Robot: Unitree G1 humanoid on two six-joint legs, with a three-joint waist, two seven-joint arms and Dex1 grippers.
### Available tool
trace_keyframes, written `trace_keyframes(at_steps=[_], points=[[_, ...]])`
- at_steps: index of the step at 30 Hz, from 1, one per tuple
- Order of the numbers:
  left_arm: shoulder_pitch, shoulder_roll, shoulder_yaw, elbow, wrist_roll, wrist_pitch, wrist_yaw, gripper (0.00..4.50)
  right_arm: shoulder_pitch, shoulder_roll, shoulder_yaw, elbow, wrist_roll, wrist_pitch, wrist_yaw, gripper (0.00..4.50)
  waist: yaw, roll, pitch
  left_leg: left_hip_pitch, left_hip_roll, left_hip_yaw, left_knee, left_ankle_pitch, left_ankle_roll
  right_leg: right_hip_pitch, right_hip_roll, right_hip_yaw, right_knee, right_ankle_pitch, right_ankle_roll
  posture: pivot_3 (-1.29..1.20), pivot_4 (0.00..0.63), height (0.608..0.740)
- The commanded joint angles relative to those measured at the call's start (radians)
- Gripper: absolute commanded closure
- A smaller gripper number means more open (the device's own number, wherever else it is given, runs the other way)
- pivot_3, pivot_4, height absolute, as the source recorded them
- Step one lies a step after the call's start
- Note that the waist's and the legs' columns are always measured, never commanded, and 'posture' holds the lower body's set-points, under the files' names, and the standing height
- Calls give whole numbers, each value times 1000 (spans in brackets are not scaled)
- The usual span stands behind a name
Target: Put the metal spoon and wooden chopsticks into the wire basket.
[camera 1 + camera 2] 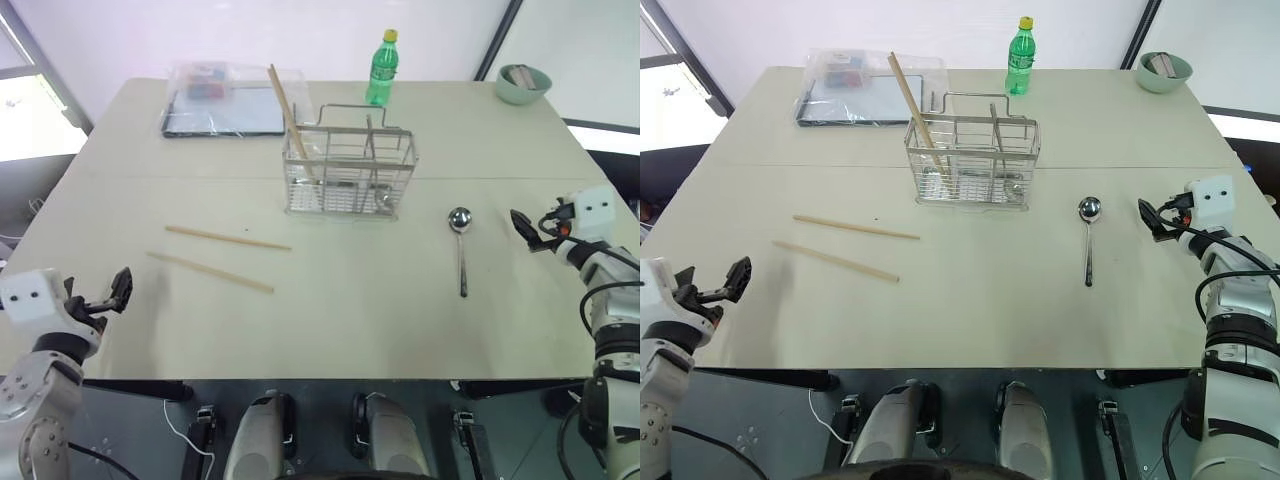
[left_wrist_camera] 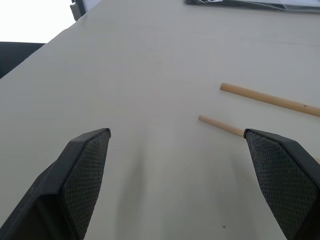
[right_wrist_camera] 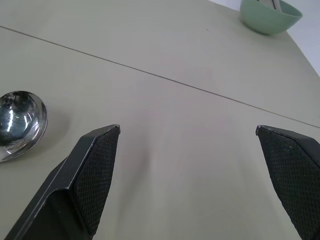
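Observation:
The wire basket (image 1: 350, 172) stands upright mid-table with one wooden chopstick (image 1: 289, 116) leaning in its left end. Two more chopsticks (image 1: 227, 238) (image 1: 210, 272) lie flat on the table to the basket's front left. The metal spoon (image 1: 460, 245) lies to the basket's front right, bowl (image 3: 20, 120) toward the far side. My left gripper (image 1: 118, 291) hovers open at the table's near left edge, short of the chopstick ends (image 2: 220, 125). My right gripper (image 1: 525, 228) is open at the right, a little right of the spoon.
A flat, dark-edged thing in a clear plastic bag (image 1: 228, 98) sits on the far left of the table, a green bottle (image 1: 381, 68) behind the basket, and a pale green bowl (image 1: 522, 83) at the far right corner. The table (image 1: 340, 320) ends just in front of me.

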Motion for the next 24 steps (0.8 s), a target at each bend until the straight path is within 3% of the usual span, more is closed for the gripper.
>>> trace_keyframes(at_steps=[1, 19, 24], points=[[-3, 13, 2, -18, 17, -25, -6, 0, -3, -19, -28, -41, 15, -12, -9, 43, 0, 0, 0, 0, 0, 0, 0, 0, 0, 0, 0, 0, 0, 0, 0, 0, 150, 707], [-44, 18, 28, -4, -22, -4, 2, 0, -8, -36, -32, -57, 18, 6, -2, 43, 0, 0, 0, 0, 0, 0, 0, 0, 0, 0, 0, 0, 0, 0, 0, 0, 150, 707], [-81, 64, 58, -18, -101, 29, -37, 0, -49, -65, -15, -41, 4, 14, 22, 43, 1, 0, 0, 0, 0, 0, 0, 0, 1, 0, 0, 0, 0, 0, 0, 0, 150, 707]])
